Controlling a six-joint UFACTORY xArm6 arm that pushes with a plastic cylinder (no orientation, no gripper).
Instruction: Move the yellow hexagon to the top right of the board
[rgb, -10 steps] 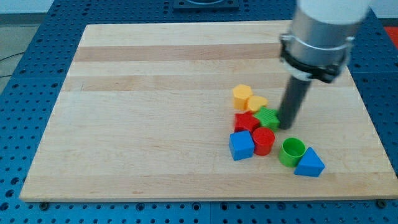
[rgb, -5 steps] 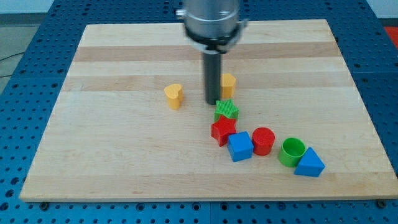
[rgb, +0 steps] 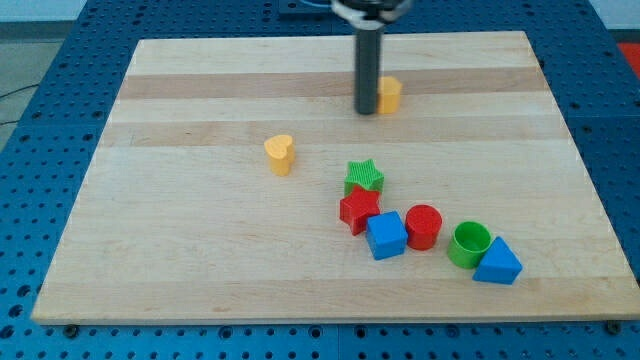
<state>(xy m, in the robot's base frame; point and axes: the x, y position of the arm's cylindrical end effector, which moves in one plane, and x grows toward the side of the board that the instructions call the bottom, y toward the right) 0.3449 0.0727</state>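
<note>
Camera view: my tip (rgb: 367, 111) sits on the table (rgb: 200, 250) near the view's top, touching the left side of the yellow hexagon (rgb: 389, 95). No gripper on this arm, just the rod, holding nothing. Yellow heart (rgb: 280, 154) well apart, lower left. Cluster below: green star (rgb: 365, 177), red star (rgb: 358, 209), blue cube (rgb: 386, 235), red cylinder (rgb: 423, 226), green cylinder (rgb: 468, 244), blue triangle (rgb: 497, 263).

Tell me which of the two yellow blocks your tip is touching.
The yellow hexagon, near the view's top; my tip sits against its left side. The yellow heart lies alone, lower and further left.
</note>
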